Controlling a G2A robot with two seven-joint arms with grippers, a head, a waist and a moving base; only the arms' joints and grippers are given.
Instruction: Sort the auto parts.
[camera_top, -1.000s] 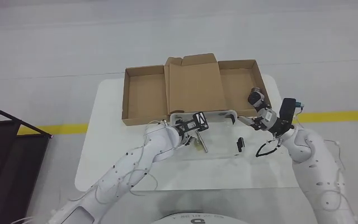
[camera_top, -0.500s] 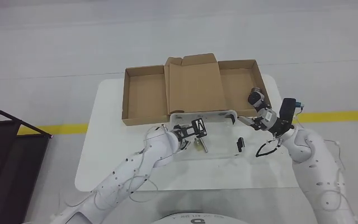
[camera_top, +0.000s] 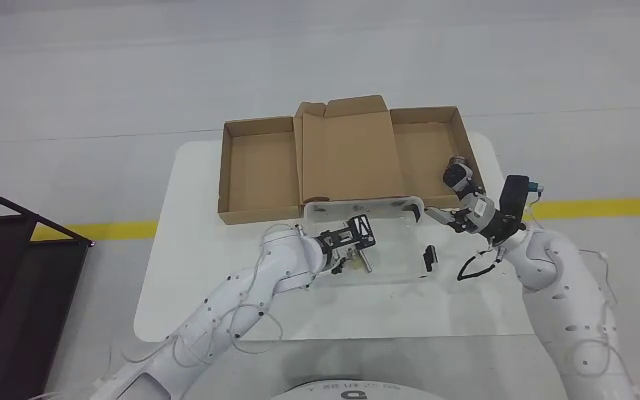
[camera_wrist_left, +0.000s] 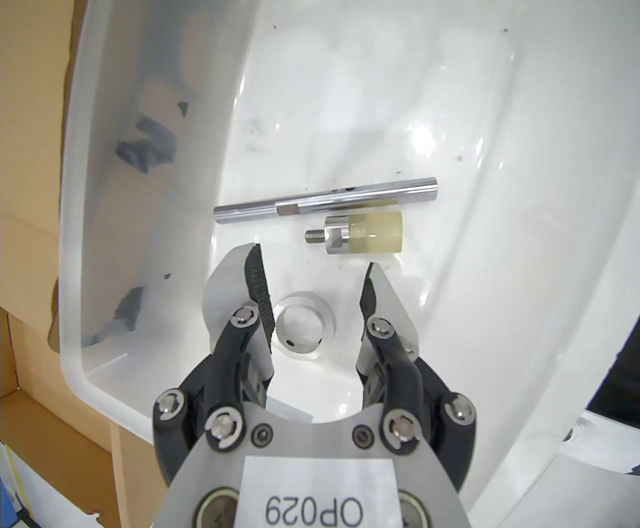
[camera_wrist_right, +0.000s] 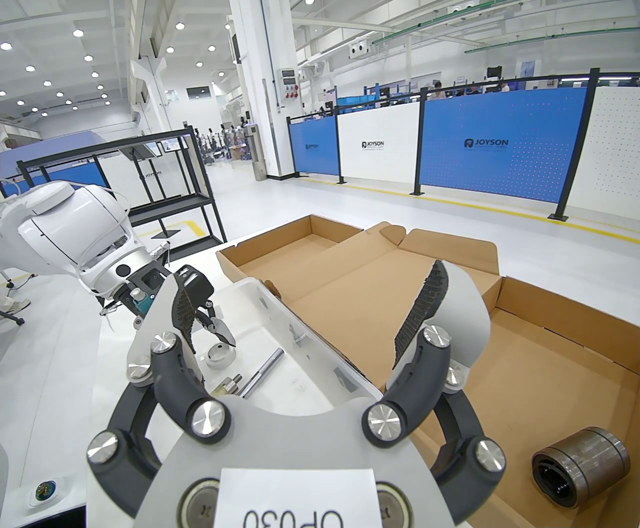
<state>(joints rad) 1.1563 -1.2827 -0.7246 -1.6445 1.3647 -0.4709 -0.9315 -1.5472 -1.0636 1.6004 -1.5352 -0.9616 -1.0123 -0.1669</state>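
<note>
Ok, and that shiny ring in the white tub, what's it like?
The ring is a short, wide band of bright silvery metal, hollow through, with a small round hole in its side wall. It lies flat, opening up, on the floor of the white tub. The left gripper hovers open above it, one finger on either side; I can't tell if a pad touches it. No other part touches it.

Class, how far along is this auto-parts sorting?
Done: a dark steel cylindrical bearing lies in the right compartment of the brown cardboard box. In hand: nothing; the left gripper, fingers open, hovers over the silver metal ring. Left: ring, chrome rod and yellowish threaded cylinder in the white plastic tray.
</note>
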